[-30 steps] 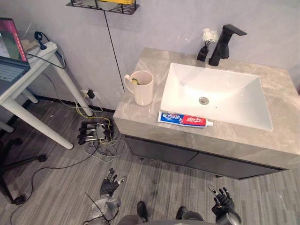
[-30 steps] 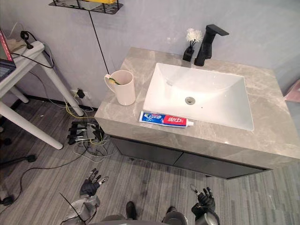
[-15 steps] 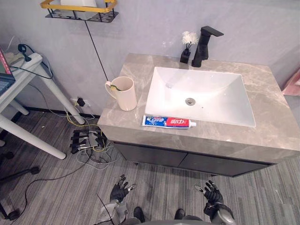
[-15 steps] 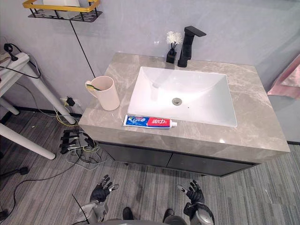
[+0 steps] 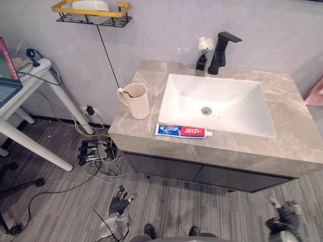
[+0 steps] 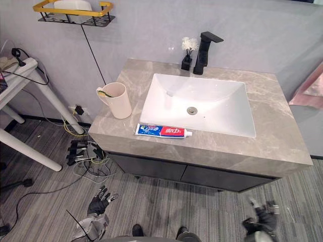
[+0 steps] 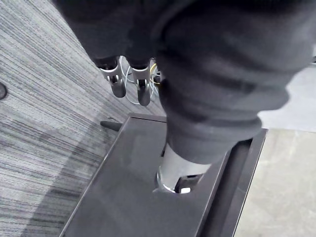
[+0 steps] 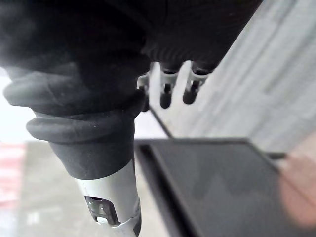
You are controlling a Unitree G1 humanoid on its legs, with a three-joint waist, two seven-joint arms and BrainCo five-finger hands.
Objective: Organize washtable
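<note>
Toothpaste tube (image 5: 182,131) lies flat on the front strip of the grey stone countertop (image 5: 295,146), lengthwise along the near rim of the white basin (image 5: 237,108), cap end towards my right. Cream cup (image 5: 139,100) stands upright on the counter's left part, beside the basin's left edge and near the tube's flat end without touching it. A toothbrush (image 5: 126,93) leans inside the cup.

At the back edge I see a black faucet (image 5: 221,46), with a small dark vase of white flowers (image 5: 203,56) just to its left. Dark cabinet front (image 5: 202,174) sits under the counter.

Left hand (image 5: 119,202) hangs low over the floor, in front of the cabinet and below the counter's left corner. Its fingers (image 7: 118,88) are straight and spread, holding nothing. Right hand (image 6: 261,220) hangs low at the right, also in front of the cabinet. Its fingers (image 8: 167,94) reach out straight, nothing in them.

Surroundings: a yellow-railed wire shelf (image 5: 91,12) on the wall above the cup, a white desk (image 5: 30,93) to the left, a power strip with tangled leads (image 5: 96,150) on the floor, and pink cloth (image 6: 313,85) at the far right.
</note>
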